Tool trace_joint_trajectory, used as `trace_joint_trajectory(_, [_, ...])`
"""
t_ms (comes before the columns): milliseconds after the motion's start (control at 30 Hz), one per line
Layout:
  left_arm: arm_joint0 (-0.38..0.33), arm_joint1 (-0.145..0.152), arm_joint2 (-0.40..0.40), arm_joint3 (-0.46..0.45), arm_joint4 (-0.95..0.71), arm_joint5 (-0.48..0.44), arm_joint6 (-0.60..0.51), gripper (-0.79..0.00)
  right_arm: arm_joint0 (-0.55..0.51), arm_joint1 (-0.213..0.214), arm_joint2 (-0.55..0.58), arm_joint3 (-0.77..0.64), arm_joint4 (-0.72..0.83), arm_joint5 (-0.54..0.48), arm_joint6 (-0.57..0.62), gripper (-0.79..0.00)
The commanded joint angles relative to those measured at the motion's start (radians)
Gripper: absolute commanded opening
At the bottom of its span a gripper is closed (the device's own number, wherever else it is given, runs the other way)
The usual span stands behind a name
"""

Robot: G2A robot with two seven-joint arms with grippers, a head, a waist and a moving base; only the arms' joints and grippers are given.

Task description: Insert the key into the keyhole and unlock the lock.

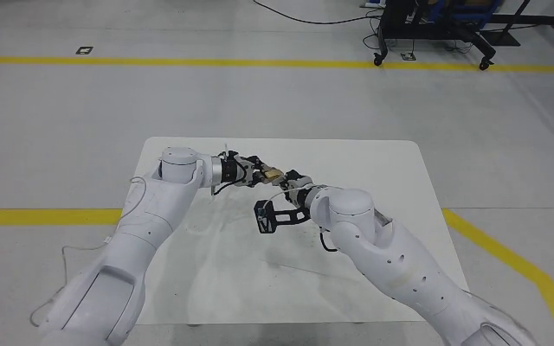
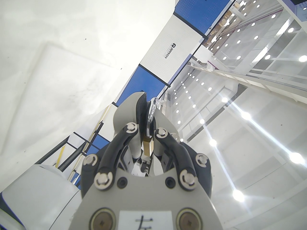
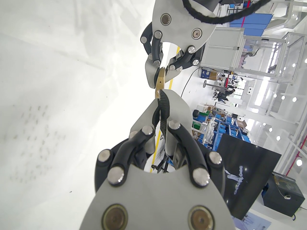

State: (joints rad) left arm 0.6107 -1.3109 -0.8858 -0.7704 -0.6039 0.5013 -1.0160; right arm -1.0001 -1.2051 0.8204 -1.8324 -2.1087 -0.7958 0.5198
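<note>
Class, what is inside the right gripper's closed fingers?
On the right gripper the black pads meet, with the brass lock at their tips. Anything pinched between them, such as the key, is covered.

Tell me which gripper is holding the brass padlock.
The left gripper: the brass padlock sits between its fingers; the right gripper is shut just beyond it.

The padlock [image 3: 160, 78] was seen in polished brass and the key [image 2: 152, 111] in glossy silver metal. The finger pads [image 3: 164, 105] were shown as ribbed black rubber. The table [image 1: 381, 173] was covered in a creased, matt white sheet.
</note>
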Motion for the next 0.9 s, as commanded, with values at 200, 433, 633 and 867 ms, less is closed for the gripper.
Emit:
trace_joint_trajectory(200, [0.002,0.0,-0.002,-0.004,0.004,-0.001,-0.008,-0.785,0.001,-0.015,-0.01,0.008,-0.002,0.014,0.065,-0.785])
trace_joint_trajectory(433, [0.005,0.002,-0.005,-0.01,0.008,0.003,-0.014,-0.785,0.003,-0.027,-0.019,0.011,-0.001,0.019,0.103,-0.785])
trace_joint_trajectory(633, [0.007,0.002,-0.005,-0.017,0.012,0.007,-0.021,-0.785,0.007,-0.039,-0.032,0.013,-0.003,0.022,0.132,-0.785])
trace_joint_trajectory(867, [0.012,0.004,-0.006,-0.026,0.014,0.01,-0.029,-0.785,0.023,-0.057,-0.046,0.028,0.009,0.017,0.17,-0.785])
